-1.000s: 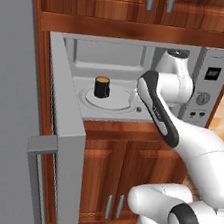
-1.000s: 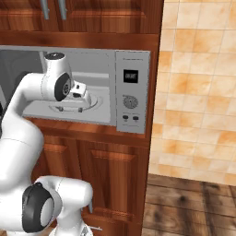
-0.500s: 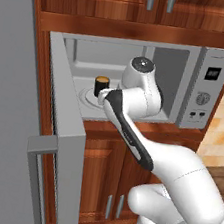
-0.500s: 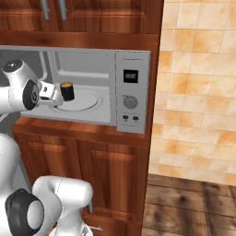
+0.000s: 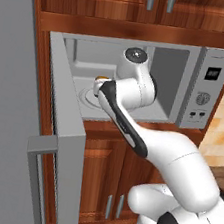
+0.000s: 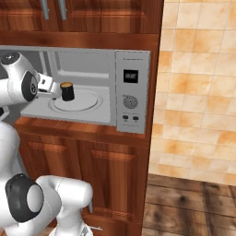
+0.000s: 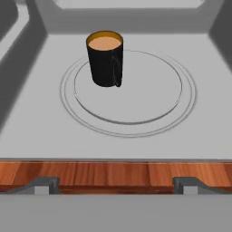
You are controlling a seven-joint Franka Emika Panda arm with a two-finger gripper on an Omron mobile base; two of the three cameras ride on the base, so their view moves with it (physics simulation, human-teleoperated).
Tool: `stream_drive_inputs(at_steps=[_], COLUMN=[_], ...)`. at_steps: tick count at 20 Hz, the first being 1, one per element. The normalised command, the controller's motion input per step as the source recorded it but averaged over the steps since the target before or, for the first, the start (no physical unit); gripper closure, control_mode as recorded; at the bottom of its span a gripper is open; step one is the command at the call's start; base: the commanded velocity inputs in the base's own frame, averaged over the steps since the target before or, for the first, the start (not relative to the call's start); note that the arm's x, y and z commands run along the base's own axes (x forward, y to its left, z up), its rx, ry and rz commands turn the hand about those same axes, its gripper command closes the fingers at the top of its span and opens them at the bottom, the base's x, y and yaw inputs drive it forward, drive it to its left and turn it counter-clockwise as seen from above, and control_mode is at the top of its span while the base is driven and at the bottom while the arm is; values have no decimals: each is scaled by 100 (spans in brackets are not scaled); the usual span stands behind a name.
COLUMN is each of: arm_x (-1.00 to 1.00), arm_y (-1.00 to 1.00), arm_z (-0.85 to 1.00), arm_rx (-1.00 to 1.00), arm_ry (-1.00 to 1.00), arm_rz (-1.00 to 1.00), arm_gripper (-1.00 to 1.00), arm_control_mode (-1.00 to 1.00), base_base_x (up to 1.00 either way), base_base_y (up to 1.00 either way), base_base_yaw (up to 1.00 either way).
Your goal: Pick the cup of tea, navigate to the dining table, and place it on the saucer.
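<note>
The cup of tea (image 7: 105, 59) stands upright on the microwave turntable (image 7: 136, 106), toward its rear left in the hand view, handle facing the camera. The gripper (image 7: 113, 185) is spread wide and empty at the oven mouth, apparently lined up for a level reach. In the left base view the arm (image 5: 132, 91) hides most of the cup.

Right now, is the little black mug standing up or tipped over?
Standing up. The small black mug sits upright on the round white turntable plate, tan tea level at its rim.
</note>
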Motion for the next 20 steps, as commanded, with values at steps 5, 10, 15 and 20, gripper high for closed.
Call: stream_drive_inputs(at_steps=[5, 10, 15, 20], arm_x=[40, 60, 55, 17], arm_y=[-1, 0, -2, 0], arm_z=[0, -5, -23, -59], arm_rx=[0, 0, 4, 10], arm_ry=[1, 7, 0, -3], arm_rz=[0, 3, 7, 2], arm_gripper=[-100, -100, -100, -100], arm_control_mode=[-100, -100, -100, -100], base_base_x=[0, 0, 0, 0], base_base_y=[0, 0, 0, 0], base_base_yaw=[0, 0, 0, 0])
